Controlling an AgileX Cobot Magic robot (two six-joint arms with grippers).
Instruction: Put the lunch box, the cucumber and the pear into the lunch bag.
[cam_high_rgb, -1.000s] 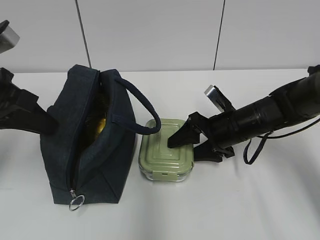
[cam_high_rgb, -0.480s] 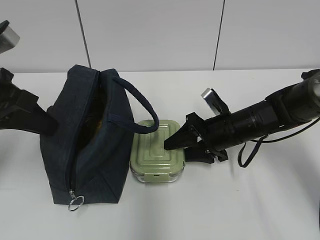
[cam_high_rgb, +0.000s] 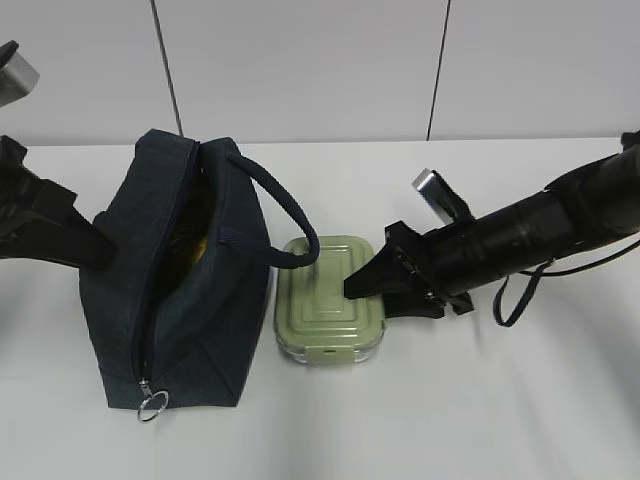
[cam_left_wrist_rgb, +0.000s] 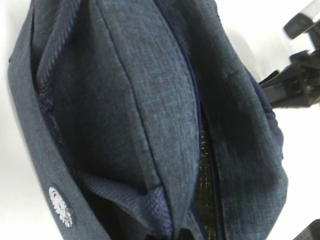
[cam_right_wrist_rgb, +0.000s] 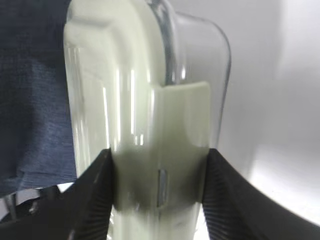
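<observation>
The navy lunch bag stands at the left with its top zipper open; it fills the left wrist view. Its shiny gold lining shows inside the opening. The cucumber is hidden. The lunch box, clear glass with a sage-green lid, lies flat just right of the bag. My right gripper is shut on its right end, with the fingers on both sides of the lid clip. My left gripper is at the bag's left side, where gathered fabric hides its fingers.
The bag's strap handle arches over the lunch box's left rear corner. The metal ring pull hangs at the bag's near bottom corner. The white table ends at a white wall behind.
My right gripper pushed the lunch box left against the bag half a second ago. It has now drawn back right with the box to about where it was.
</observation>
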